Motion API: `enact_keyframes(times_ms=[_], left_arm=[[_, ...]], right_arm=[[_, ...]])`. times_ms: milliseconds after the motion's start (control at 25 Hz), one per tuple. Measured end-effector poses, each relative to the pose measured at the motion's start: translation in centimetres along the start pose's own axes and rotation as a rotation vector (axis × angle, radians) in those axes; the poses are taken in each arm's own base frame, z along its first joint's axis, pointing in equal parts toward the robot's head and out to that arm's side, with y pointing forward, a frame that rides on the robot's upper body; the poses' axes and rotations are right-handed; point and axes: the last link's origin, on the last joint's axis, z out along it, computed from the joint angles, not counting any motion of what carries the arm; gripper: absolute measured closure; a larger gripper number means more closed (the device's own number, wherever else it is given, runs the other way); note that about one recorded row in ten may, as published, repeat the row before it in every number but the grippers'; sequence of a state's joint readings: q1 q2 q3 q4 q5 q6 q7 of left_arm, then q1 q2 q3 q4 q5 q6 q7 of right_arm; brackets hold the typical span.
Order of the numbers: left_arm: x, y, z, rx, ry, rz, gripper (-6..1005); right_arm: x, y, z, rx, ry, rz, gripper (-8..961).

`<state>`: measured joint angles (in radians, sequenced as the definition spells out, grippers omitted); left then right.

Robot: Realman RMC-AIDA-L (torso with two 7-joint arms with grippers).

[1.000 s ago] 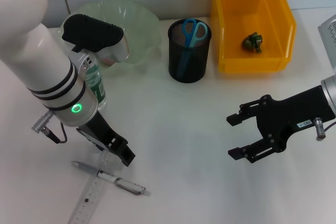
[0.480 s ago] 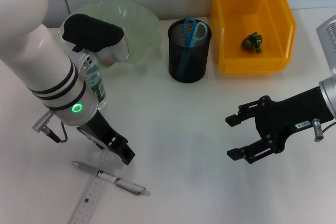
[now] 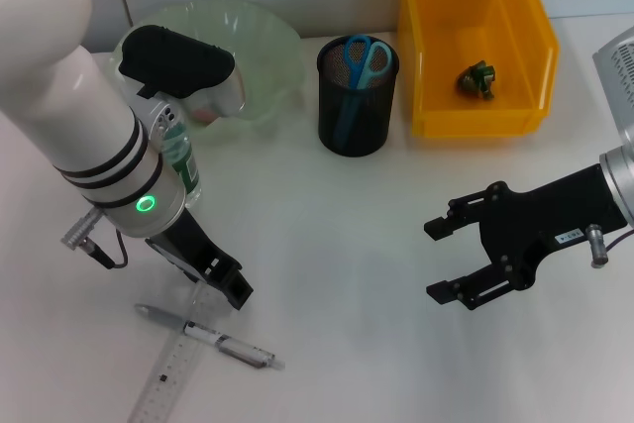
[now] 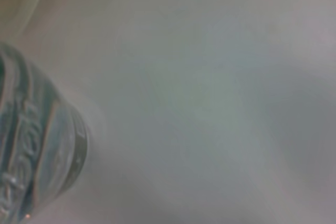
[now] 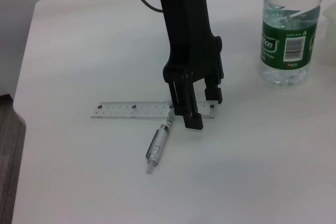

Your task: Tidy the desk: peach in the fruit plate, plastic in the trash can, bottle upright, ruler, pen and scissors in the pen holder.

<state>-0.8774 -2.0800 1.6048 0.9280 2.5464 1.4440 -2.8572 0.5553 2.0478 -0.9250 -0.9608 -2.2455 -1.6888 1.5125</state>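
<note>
The head view looks steeply down on the desk [image 3: 337,245] from above. The left wrist view sits very close beside the bottle [image 4: 37,166], facing bare tabletop. The right wrist view looks low across the desk toward that same bottle [image 5: 290,30]; all 3 views share it.
</note>
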Motion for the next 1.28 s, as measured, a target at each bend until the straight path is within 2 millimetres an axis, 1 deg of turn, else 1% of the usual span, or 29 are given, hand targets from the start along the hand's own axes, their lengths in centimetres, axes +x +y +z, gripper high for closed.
enact_keyframes(times_ms=[560, 1080, 1280], left_arm=[[0.09, 0.17, -0.06, 0.003, -0.006, 0.013, 350], [0.13, -0.01, -0.05, 0.017, -0.008, 0.027, 544], [0.13, -0.02, -0.03, 0.018, -0.007, 0.029, 604]], right_arm=[[0.01, 0.01, 0.01, 0.0, 0.0, 0.001, 155], [-0.23, -0.07, 0.07, -0.002, -0.001, -0.001, 155], [-0.33, -0.07, 0.07, -0.004, -0.001, 0.002, 154]])
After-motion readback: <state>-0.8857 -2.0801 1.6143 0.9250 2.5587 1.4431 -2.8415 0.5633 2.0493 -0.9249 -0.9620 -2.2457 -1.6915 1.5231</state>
